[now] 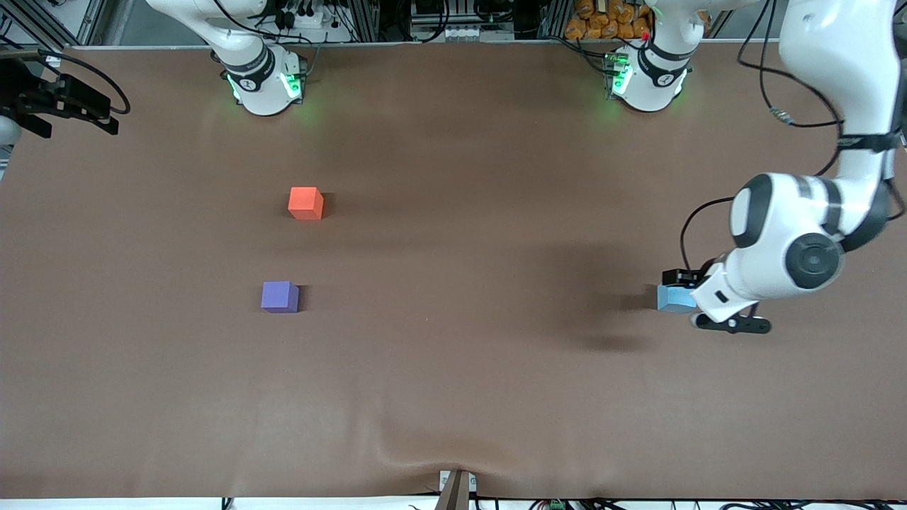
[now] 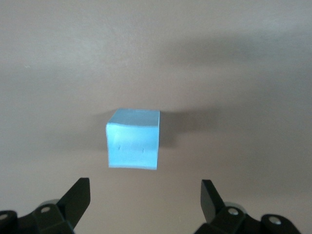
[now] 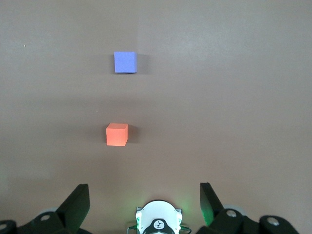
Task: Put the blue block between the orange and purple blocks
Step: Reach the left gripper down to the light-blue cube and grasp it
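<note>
The blue block (image 1: 674, 298) lies on the brown table at the left arm's end. My left gripper (image 1: 691, 292) is still well above it. In the left wrist view the left gripper (image 2: 145, 195) is open and the blue block (image 2: 133, 139) lies just ahead of the fingertips, not between them. The orange block (image 1: 306, 203) and the purple block (image 1: 280, 297) lie toward the right arm's end, the purple one nearer the front camera, with a gap between them. My right gripper (image 3: 145, 195) is open and empty, waiting high over its own base, looking down on the orange block (image 3: 117, 134) and the purple block (image 3: 125, 62).
The right arm's base (image 1: 263, 85) and the left arm's base (image 1: 646, 78) stand at the table's back edge. The brown cover has a raised wrinkle (image 1: 425, 453) near the front edge. The left arm's elbow (image 1: 801, 241) hangs over the table's end.
</note>
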`<state>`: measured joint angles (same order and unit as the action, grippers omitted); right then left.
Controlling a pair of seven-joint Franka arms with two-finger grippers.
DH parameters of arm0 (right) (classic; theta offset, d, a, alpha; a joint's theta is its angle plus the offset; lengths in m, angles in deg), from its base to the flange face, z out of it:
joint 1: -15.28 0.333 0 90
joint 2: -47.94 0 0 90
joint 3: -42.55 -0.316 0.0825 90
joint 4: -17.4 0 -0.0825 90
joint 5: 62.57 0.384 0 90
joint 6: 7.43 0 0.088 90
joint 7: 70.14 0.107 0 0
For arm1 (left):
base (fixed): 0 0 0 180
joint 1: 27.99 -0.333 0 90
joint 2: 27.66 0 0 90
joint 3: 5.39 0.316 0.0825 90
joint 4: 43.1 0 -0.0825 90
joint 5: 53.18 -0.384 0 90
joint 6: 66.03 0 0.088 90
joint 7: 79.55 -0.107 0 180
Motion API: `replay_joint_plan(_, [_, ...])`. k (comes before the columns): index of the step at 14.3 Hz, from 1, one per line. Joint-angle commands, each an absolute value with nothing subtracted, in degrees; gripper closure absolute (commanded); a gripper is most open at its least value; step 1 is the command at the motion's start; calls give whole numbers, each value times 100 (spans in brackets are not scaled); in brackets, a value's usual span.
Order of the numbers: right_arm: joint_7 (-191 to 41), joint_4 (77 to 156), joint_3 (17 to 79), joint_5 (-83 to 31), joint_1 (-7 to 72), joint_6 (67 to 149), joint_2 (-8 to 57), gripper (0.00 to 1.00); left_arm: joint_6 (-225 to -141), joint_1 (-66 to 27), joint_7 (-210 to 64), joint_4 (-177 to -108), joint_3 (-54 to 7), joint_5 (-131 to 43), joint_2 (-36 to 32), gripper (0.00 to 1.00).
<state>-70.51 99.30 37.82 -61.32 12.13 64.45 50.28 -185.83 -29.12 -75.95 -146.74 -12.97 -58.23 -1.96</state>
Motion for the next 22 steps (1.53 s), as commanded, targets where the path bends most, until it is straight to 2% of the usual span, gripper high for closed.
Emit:
replay_joint_plan(1, [-6962,10010,3745,-6205,1168,6403,5128,0,-19205,-3098,-7551,-15006,-1330,-6081,19,0])
replay_joint_plan(7, [-6953,10010,3745,-6187,1159,6324,5128,0,-19803,-3098,-7525,-14971,-1330,-6311,644,0])
replay_joint_plan(11, [-6935,10010,3745,-6161,1177,6324,5128,0,-19944,-3115,-7542,-14831,-1330,-6364,741,0])
replay_joint_plan(12, [-6935,10010,3745,-6161,1168,6324,5128,0,-19945,-3107,-7542,-14831,-1330,-6364,741,34])
replay_joint_plan(13, [-6935,10010,3745,-6161,1159,6324,5128,0,-19945,-3098,-7542,-14883,-1330,-6364,732,78])
replay_joint_plan(14, [-6935,10010,3745,-6161,1177,6324,5128,0,-19945,-3098,-7542,-14901,-1322,-6364,715,96])
replay_joint_plan(15, [-6935,10010,3745,-6161,1177,6324,5128,0,-19936,-3098,-7542,-14910,-1330,-6372,680,100])
replay_joint_plan(20, [-6935,10019,3745,-6161,1168,6324,5128,0,-19725,-2905,-7272,-14752,-1523,-6355,-101,100])
replay_joint_plan(22, [-6935,10019,3745,-6152,1159,6324,5128,0,-19315,-2747,-6745,-14524,-1742,-6337,-260,100])
